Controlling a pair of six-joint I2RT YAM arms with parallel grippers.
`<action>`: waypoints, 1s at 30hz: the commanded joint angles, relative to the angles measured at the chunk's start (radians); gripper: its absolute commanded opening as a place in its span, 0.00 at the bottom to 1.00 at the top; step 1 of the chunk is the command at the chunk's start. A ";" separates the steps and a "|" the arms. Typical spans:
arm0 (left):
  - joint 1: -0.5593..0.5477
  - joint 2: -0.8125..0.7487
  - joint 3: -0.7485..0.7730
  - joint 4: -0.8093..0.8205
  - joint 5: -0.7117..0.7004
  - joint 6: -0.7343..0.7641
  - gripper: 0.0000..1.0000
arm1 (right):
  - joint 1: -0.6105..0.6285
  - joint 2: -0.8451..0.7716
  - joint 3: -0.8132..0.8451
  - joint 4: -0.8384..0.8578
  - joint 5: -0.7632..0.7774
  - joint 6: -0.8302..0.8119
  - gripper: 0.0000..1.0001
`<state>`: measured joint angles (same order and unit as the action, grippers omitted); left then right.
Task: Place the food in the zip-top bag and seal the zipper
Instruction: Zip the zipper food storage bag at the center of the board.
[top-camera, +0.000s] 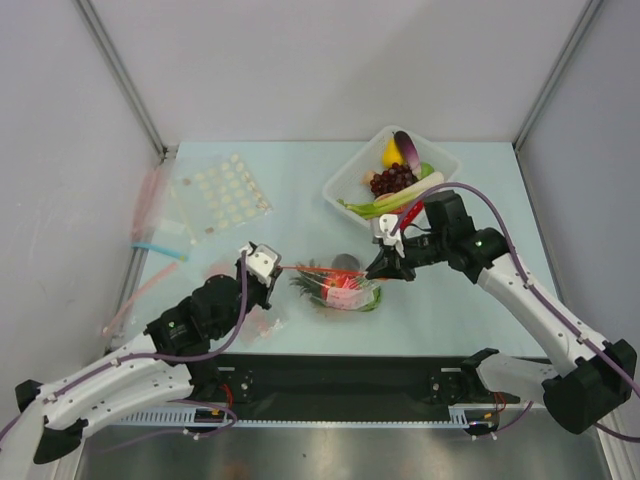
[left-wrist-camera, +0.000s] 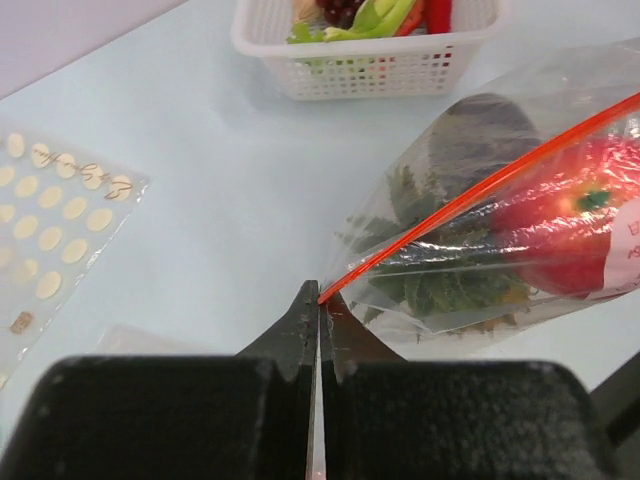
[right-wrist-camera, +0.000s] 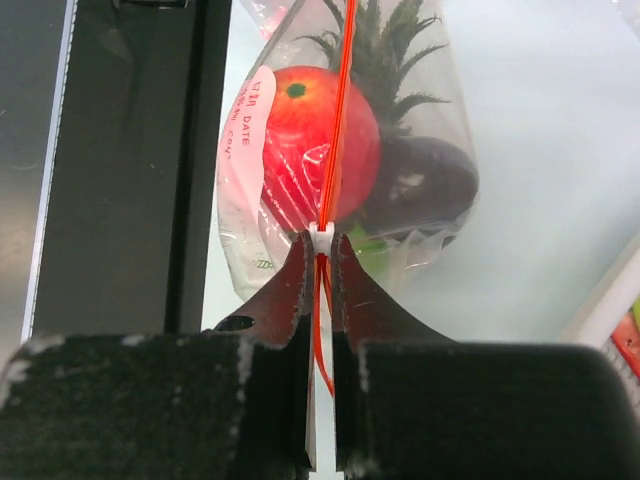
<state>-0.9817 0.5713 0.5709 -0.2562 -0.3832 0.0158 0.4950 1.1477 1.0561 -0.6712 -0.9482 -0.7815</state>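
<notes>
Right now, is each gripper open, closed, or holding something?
Left gripper: closed on the thin orange-red zipper strip of the clear plastic bag.
Right gripper: closed on the same strip.

Bright even light, soft shadows, glare on zip-top bag (left-wrist-camera: 500, 220), 2 wrist cams' foregrounds blurred

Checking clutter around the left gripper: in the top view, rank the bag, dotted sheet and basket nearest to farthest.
1. Bag, its strip pinched in the left gripper.
2. Dotted sheet, farther back on the left.
3. Basket, far back right.
</notes>
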 joint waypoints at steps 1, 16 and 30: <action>0.025 0.013 0.055 0.011 -0.163 -0.010 0.00 | -0.019 -0.045 0.005 -0.048 0.057 0.048 0.00; 0.117 0.045 0.110 -0.003 -0.164 0.069 0.00 | -0.072 -0.065 -0.002 -0.107 0.221 0.163 0.00; 0.133 0.217 0.161 0.104 -0.066 0.102 0.00 | -0.151 -0.079 -0.016 -0.048 0.382 0.301 0.00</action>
<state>-0.8703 0.7498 0.6655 -0.2348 -0.4313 0.0868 0.3618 1.0878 1.0321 -0.7353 -0.6437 -0.5392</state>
